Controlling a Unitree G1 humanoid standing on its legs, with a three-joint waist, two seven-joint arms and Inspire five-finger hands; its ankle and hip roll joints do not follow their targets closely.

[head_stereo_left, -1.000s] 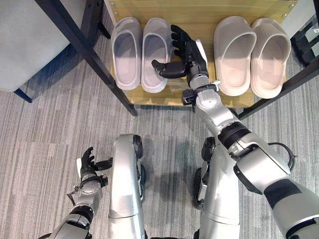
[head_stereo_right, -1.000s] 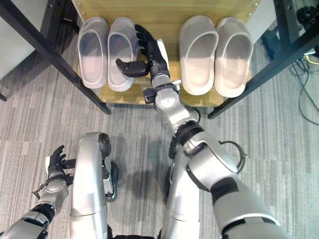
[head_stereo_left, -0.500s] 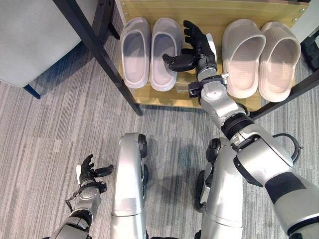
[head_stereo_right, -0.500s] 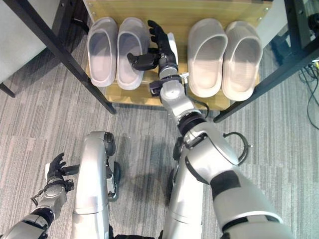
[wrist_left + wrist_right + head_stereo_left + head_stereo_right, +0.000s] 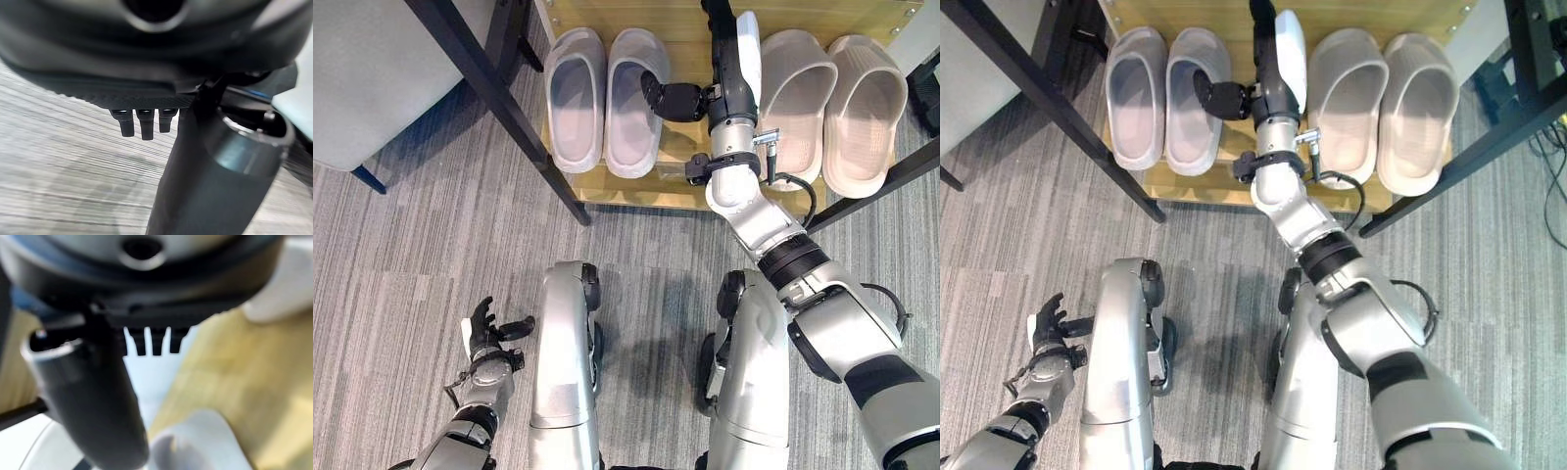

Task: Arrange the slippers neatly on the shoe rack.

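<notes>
From the left eye view, the right hand (image 5: 729, 73) is reaching up toward twelve o'clock over the wooden shoe rack (image 5: 695, 181), its fingers straight and together and its thumb (image 5: 668, 98) sticking out toward nine o'clock. The thumb tip is lying at the edge of the lavender slipper pair (image 5: 602, 98), which is sitting at the hand's nine o'clock; the beige slipper pair (image 5: 832, 98) is sitting at its three o'clock. All four slippers are smooth, moulded and rounded, lying side by side with toes toward twelve o'clock. The left hand (image 5: 487, 333) is hanging at seven o'clock over grey ribbed carpet (image 5: 401, 255), fingers relaxed and apart.

From the right eye view, black metal rack legs (image 5: 1048, 98) are slanting beside the plank.

From the left wrist view, the left hand's fingertips (image 5: 142, 128) are pointing over the carpet, holding nothing.

From the right wrist view, the right hand's fingertips (image 5: 154, 345) are showing straight above pale wood, with a slipper's rounded edge (image 5: 195, 445) just beside the thumb.
</notes>
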